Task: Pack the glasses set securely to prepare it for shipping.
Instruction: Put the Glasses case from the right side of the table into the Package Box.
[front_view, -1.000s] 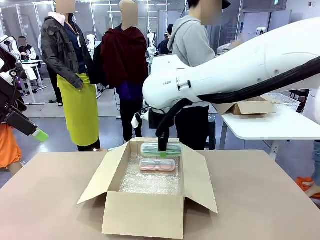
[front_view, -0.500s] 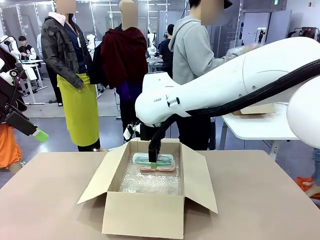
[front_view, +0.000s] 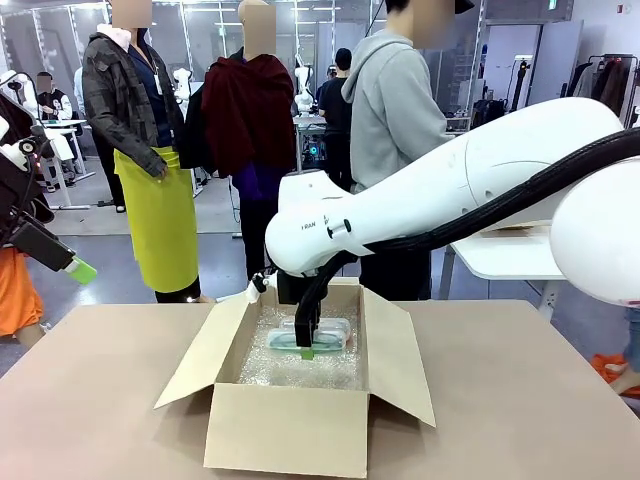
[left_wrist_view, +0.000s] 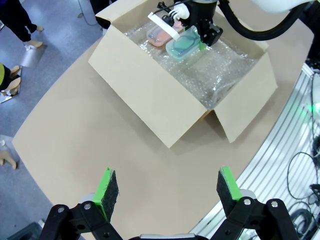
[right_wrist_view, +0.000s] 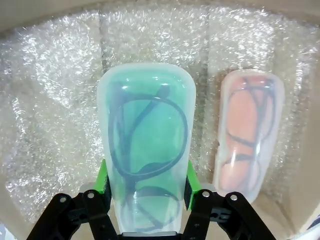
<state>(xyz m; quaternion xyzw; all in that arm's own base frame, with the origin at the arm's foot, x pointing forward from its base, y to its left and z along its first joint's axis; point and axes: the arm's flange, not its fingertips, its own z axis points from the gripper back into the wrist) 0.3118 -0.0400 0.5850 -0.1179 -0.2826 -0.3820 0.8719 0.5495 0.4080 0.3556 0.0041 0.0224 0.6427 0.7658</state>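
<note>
Mint-green case (right_wrist_view: 145, 125) now sits lower in the cardboard box (front_view: 285, 430), beside the pink case (right_wrist_view: 247, 135). Right pincer (right_wrist_view: 147, 179) clenched on it. Release and flap closing remain.

surface: tan table (front_view: 100, 380) | on it: open cardboard box (front_view: 290, 430) — near middle

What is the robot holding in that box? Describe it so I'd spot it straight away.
Look at the open cardboard box on the table, lined with bubble wrap. Inside, the right hand grips a small oblong glasses case with a clear lid and dark spectacles inside. Its base is mint green, unlike the pink case beside it.
</note>
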